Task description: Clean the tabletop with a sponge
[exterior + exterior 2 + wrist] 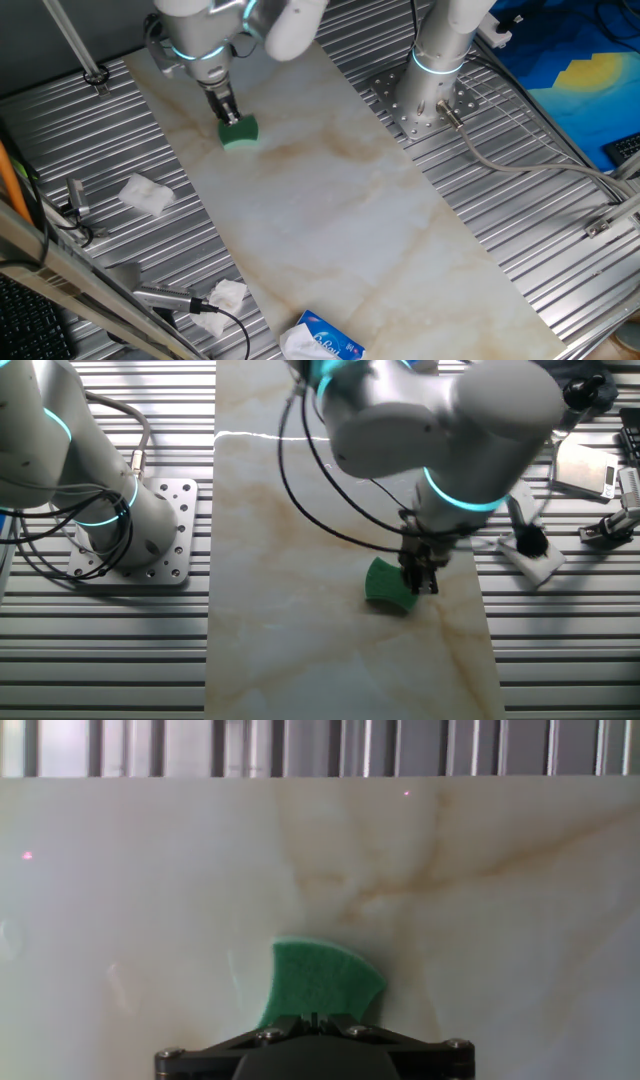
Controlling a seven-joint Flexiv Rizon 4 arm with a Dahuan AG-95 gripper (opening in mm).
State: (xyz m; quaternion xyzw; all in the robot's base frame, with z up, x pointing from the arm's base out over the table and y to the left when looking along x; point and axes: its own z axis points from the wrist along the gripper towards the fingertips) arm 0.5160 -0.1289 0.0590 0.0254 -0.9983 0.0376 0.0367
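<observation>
At the far left of the one fixed view, a crumpled white tissue (146, 194) lay on the ribbed grey metal surface (520, 250), and a second soft wad (224, 297) sat nearer, beside a cable. A blue-and-white tissue pack (322, 340) rested at the near end of the slab, its glossy wrapper partly over the edge.

The tabletop (330, 210) ran as a long, smooth rectangle, off-white with faint brown veins and a cloudy brown stain toward its far half. My gripper (230, 114) was at the far left part of that slab, pointing down, its dark fingers pinched onto the sponge (240, 131). The sponge was a small bright green block, its coarse face turned up; in the hand view its free end (322, 985) fanned out wider than the part squeezed between my fingers, with a curved front edge. It lay just short of the forked brown vein.

In the other fixed view the sponge (388, 584) looked bent under my gripper (420, 582), near the right edge of the slab (300, 610). Farther right in the one fixed view, a second arm's round white base (432, 70) stood on a drilled metal plate.
</observation>
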